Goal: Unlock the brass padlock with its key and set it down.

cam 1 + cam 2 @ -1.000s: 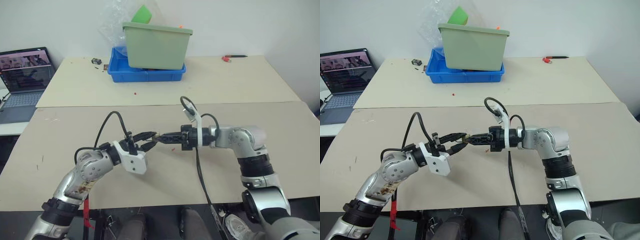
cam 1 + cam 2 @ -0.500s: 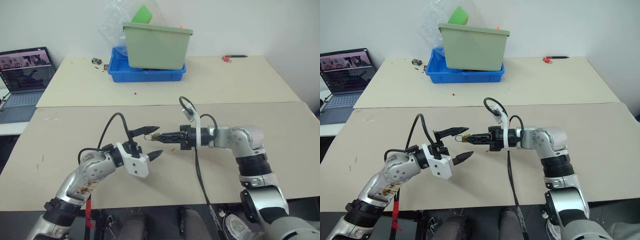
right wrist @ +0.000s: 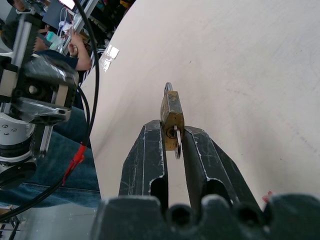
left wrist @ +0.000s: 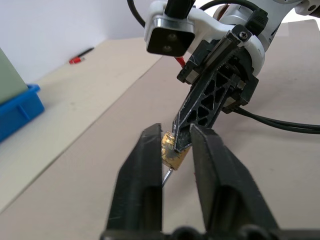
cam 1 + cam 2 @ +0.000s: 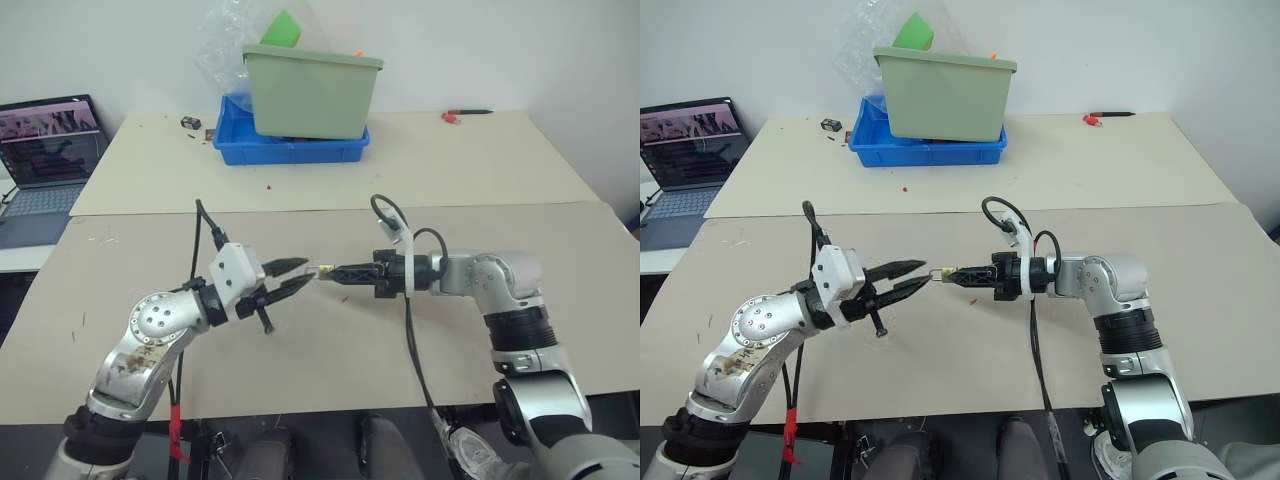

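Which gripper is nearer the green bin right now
Right. The right gripper sits just below the green bin across the table; the left gripper is slightly farther and off to its left.

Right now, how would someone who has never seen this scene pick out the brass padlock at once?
Look above the near beige table, where the two grippers meet tip to tip. The right gripper is shut on the brass padlock, a tiny yellow block with a thin silvery shackle; the left gripper flanks it. It is the only yellow metal between all those black fingers.
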### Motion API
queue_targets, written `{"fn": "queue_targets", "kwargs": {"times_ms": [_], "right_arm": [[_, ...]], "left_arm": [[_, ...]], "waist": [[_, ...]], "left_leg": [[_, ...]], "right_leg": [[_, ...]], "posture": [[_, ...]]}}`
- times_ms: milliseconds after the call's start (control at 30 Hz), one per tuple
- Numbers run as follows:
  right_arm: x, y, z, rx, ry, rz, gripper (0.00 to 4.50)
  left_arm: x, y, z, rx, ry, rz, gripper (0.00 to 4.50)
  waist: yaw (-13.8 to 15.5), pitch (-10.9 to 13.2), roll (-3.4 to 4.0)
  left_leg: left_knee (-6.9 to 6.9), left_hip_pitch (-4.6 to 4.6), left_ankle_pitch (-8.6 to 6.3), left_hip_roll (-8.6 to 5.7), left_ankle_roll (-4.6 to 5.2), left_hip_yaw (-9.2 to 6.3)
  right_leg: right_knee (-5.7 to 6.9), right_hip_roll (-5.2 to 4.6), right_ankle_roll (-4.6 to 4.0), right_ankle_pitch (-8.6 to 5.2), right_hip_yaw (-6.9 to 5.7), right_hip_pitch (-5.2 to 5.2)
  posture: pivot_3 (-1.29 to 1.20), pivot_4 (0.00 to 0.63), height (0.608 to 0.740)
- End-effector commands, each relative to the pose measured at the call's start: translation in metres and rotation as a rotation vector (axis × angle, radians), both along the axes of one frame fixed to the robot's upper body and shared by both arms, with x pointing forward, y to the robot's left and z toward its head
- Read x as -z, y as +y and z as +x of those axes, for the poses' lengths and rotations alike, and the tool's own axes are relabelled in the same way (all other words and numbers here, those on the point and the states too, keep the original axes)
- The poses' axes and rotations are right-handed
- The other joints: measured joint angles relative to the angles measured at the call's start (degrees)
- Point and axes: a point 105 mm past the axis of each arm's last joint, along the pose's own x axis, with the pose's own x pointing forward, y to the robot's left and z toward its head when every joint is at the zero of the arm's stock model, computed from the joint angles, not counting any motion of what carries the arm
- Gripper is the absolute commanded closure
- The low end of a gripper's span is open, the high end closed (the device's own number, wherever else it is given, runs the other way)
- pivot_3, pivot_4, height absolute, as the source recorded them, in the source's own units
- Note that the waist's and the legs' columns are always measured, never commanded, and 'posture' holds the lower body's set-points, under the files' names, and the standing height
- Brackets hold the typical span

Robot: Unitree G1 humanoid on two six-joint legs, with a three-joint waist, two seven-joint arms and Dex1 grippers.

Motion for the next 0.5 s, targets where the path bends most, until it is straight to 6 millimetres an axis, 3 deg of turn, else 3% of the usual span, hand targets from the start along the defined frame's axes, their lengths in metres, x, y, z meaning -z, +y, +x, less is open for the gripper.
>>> {"fn": "queue_targets", "kwargs": {"times_ms": [33,500], "right_arm": [[-0.0143,-0.0005,-0.0006,-0.008,-0.057,0.038,4.34],[-0.0217,0.0000,-0.0088,-0.034,-0.091,0.049,4.34]], "left_arm": [[-0.0104,0.0045,0.0003,-0.010,0.068,-0.064,4.44],[-0.0079,0.0044,0.0042,-0.025,0.124,-0.048,4.44]], "waist": [[-0.01,0.00,0.00],[0.15,0.00,0.00]], "left_leg": [[0.00,0.00,0.00,0.00,0.00,0.00],[0.00,0.00,0.02,-0.01,-0.04,0.00]], "right_leg": [[0.00,0.00,0.00,0.00,0.00,0.00],[-0.02,0.00,-0.01,0.00,0.01,0.00]], "posture": [[0.00,0.150,0.740],[0.00,0.150,0.740]]}}
